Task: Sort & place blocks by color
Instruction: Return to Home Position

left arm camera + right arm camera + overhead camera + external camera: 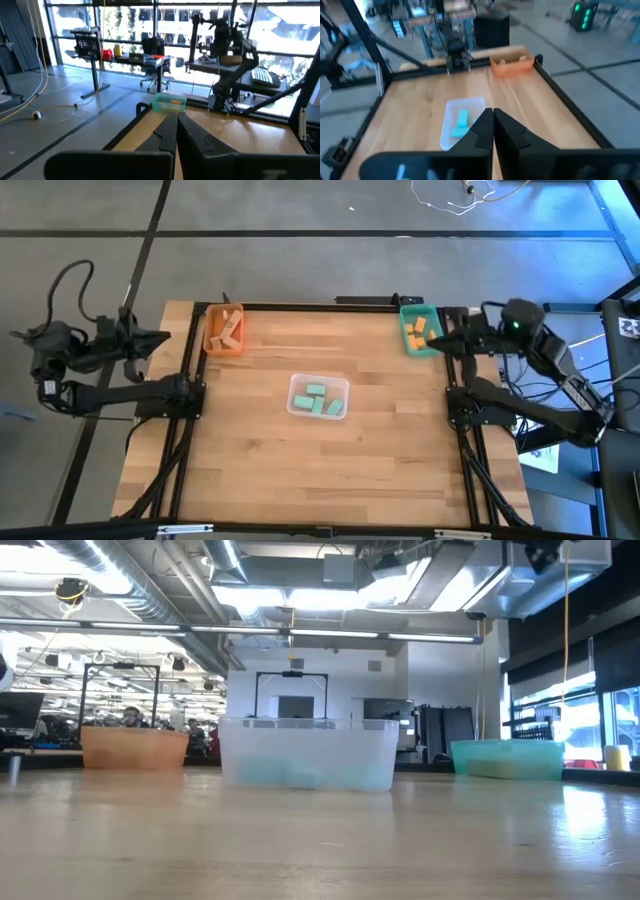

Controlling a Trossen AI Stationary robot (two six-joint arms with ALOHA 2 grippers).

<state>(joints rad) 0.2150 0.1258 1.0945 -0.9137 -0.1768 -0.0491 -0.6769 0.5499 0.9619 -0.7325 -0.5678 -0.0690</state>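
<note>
We start at the left gripper, which hangs off the table's left edge. Its wrist view shows its fingers pressed together with nothing between them. Just ahead of its fingertips stands the orange tray, holding the tan blocks.

Farther out from that gripper, about midway between the two hands, is the clear tray. The mint green blocks lie inside it.

The teal tray stands just beside the right gripper and contains the orange blocks. The fingertips do not touch its rim. That gripper is also clenched on nothing, fingers meeting in its own wrist view, with its arm folded at the table's right edge.

We judge the sorting finished. Each colour sits in its own tray, and we see no block loose on the bare wood or held in either hand. All that seems left is for both arms to settle at rest, clear of the trays.
</note>
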